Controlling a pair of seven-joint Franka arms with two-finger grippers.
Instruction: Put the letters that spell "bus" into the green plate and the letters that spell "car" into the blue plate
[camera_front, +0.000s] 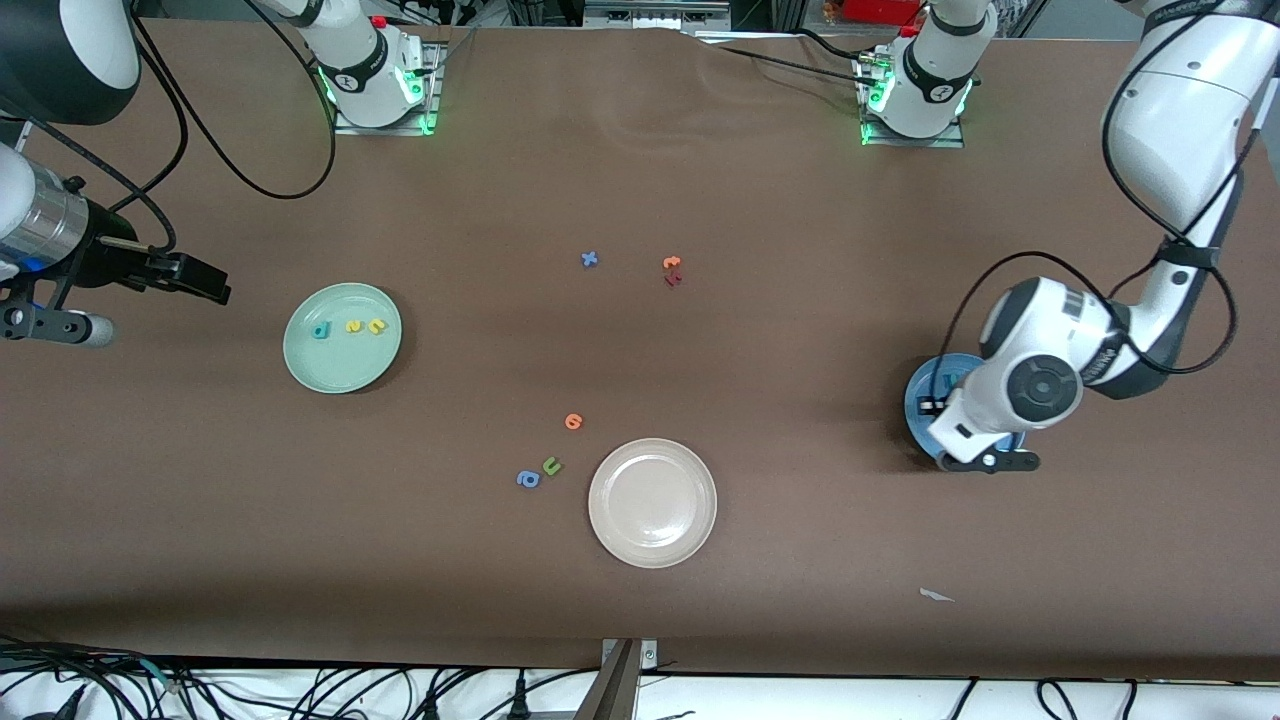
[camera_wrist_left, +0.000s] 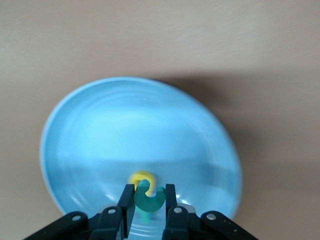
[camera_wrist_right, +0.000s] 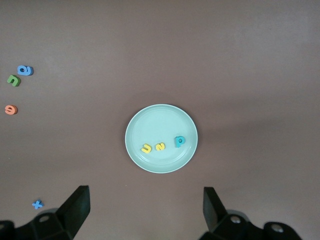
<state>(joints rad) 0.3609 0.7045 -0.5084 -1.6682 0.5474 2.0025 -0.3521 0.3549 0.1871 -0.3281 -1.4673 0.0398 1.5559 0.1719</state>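
With the left gripper (camera_wrist_left: 150, 200) clenched on what looks like the teal c (camera_wrist_left: 150, 198) low over the blue plate (camera_wrist_left: 75, 125), we should release well inside its rim, clear of the yellow a (camera_wrist_left: 140, 177) (the right gripper (camera_wrist_right: 145, 205) waits wide open above the green plate (camera_wrist_right: 145, 120)).

Even overhead light falls on the brown table (camera_front: 760, 400), with soft shadows beside the plates. The left wrist view is blurred close up; the front edge darkens.

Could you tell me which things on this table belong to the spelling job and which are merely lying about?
Part of the job:
- green plate holding a teal letter and two yellow letters
- blue plate with a yellow letter
- teal letter pinched in the left claw

Lying about:
- cream-white plate
- blue x
- orange letters
- orange letter, green u, blue a
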